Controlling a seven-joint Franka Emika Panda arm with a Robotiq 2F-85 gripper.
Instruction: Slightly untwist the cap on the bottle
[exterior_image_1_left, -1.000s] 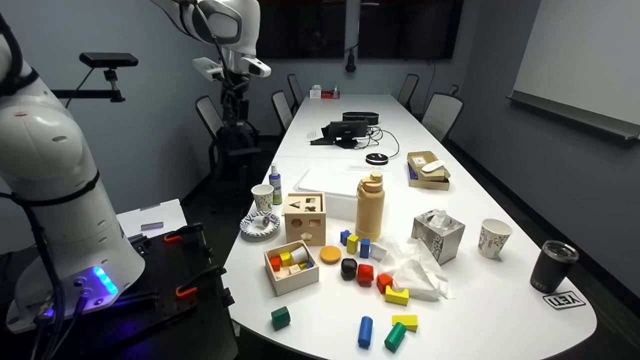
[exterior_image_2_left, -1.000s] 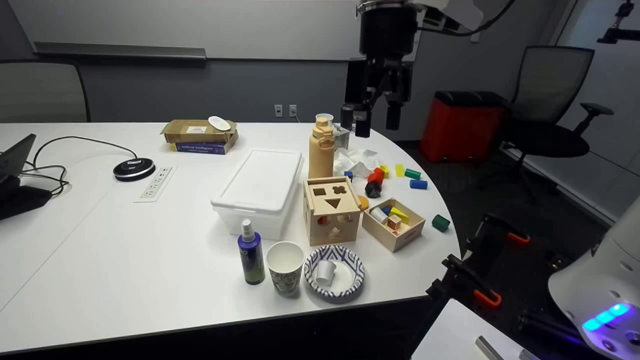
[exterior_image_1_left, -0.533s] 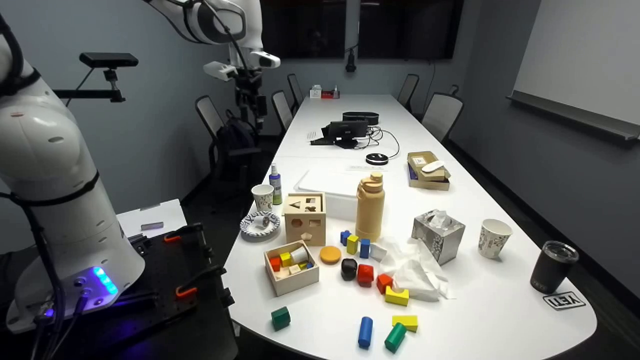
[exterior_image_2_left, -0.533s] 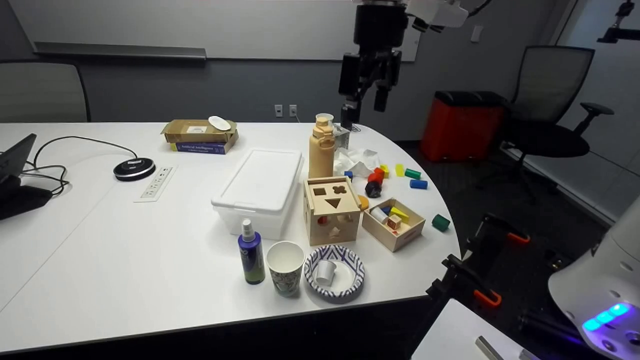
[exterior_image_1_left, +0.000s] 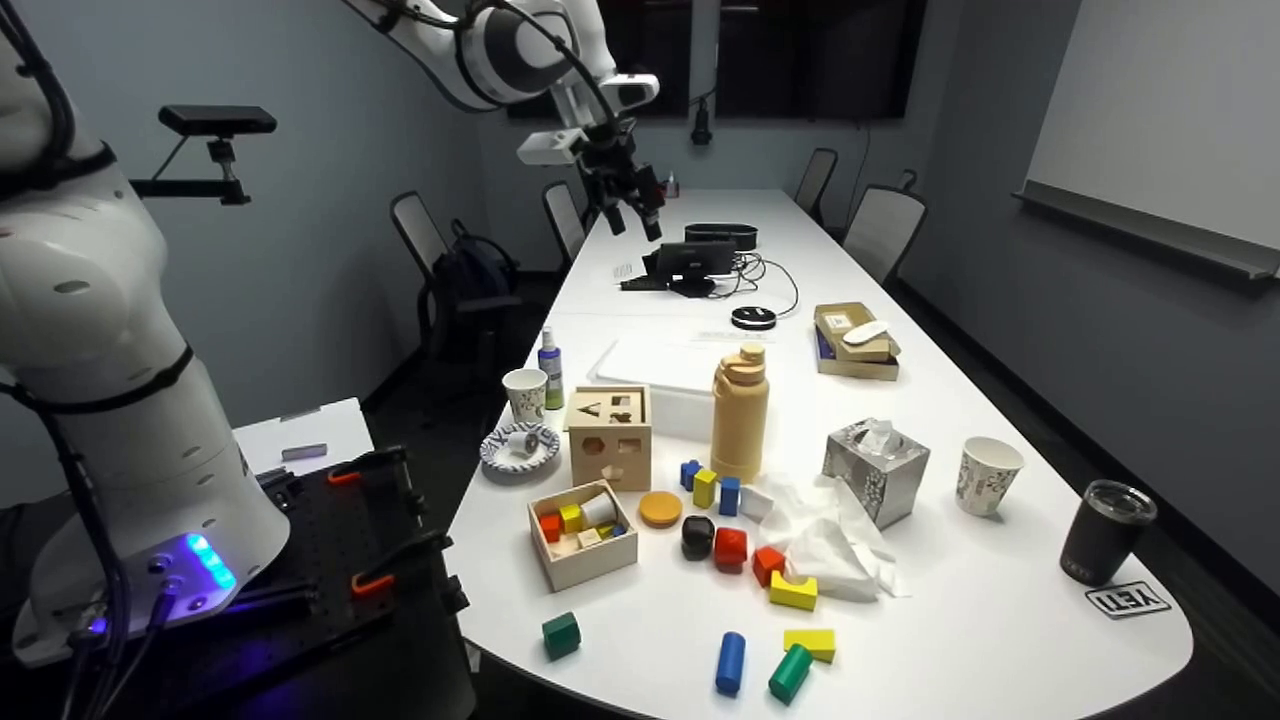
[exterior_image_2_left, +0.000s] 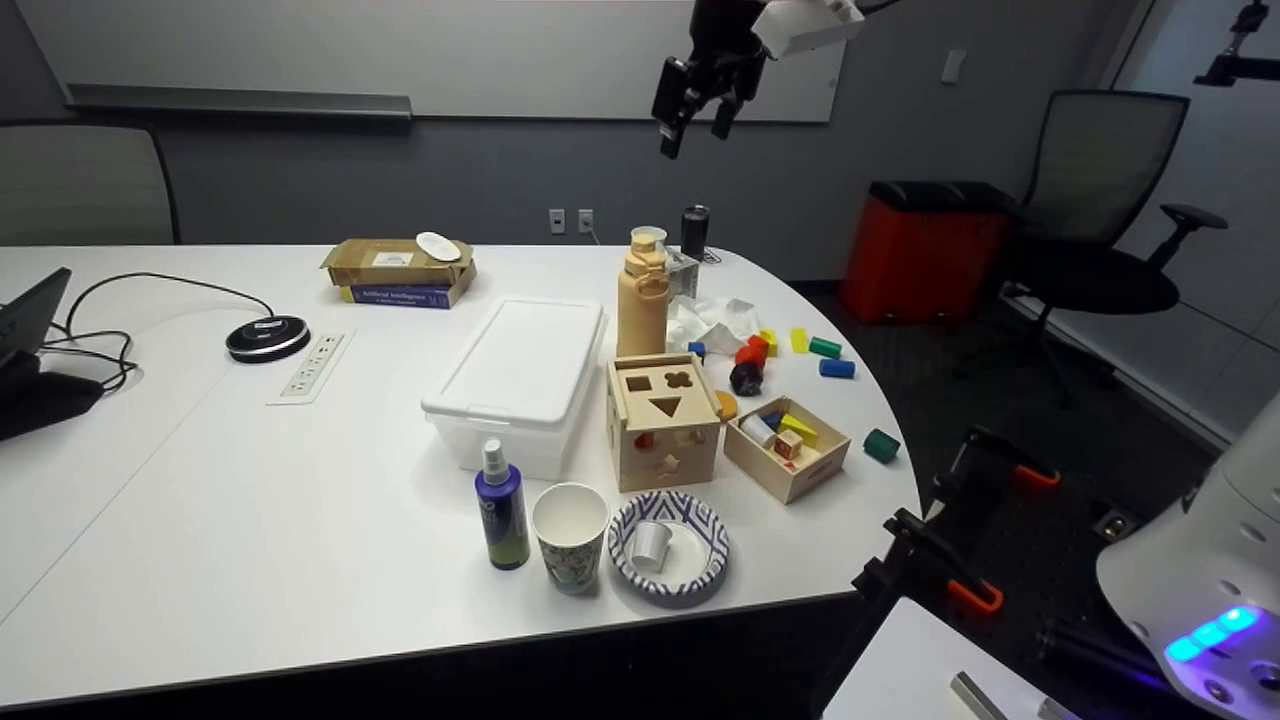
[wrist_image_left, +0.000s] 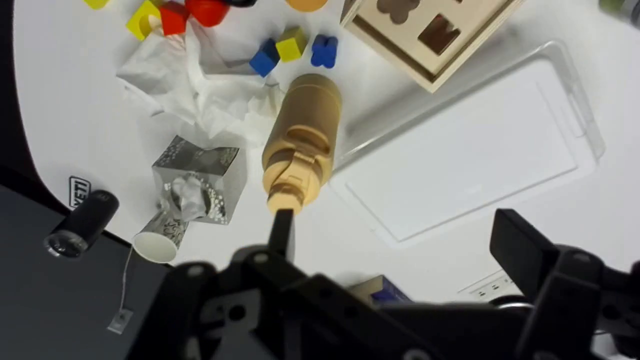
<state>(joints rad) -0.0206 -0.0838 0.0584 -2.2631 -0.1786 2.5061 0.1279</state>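
Wrist view, clock face centred on the bottle (wrist_image_left: 306, 120): the gripper (wrist_image_left: 395, 227) lies at 5 o'clock, fingers spread wide, nothing held. In an exterior view the gripper (exterior_image_2_left: 696, 142) hangs tilted between 12 and 1 o'clock, above and well apart from the bottle. Main risk, by my judgement: bottle toppled, if the descent is made at this slant and one finger strikes it sideways. Next: bottle, upright and unbraced, turns along with its cap (wrist_image_left: 284, 199) (between 6 and 7 o'clock), so nothing loosens. Lesser: fingers slip off so short a cap, or take the broader lid (wrist_image_left: 311, 182) beneath it. One fingertip meets the cap's edge in the wrist frame; line of sight, not contact. Surroundings: white lidded bin (wrist_image_left: 470, 145), 3 o'clock, just beside the bottle, contact not readable; lower than the cap, so probably in the way only of a finger sent too deep; wooden shape sorter (wrist_image_left: 407, 32), 2 o'clock; tissue box (wrist_image_left: 197, 162), 8 o'clock, near; crumpled paper (wrist_image_left: 172, 95), 10 o'clock, reaching close to the base; blue block (wrist_image_left: 265, 59), yellow block (wrist_image_left: 291, 46) and four-lobed blue block (wrist_image_left: 324, 51), 11 to 12 o'clock, near the base, likely shoved if the bottle slides.
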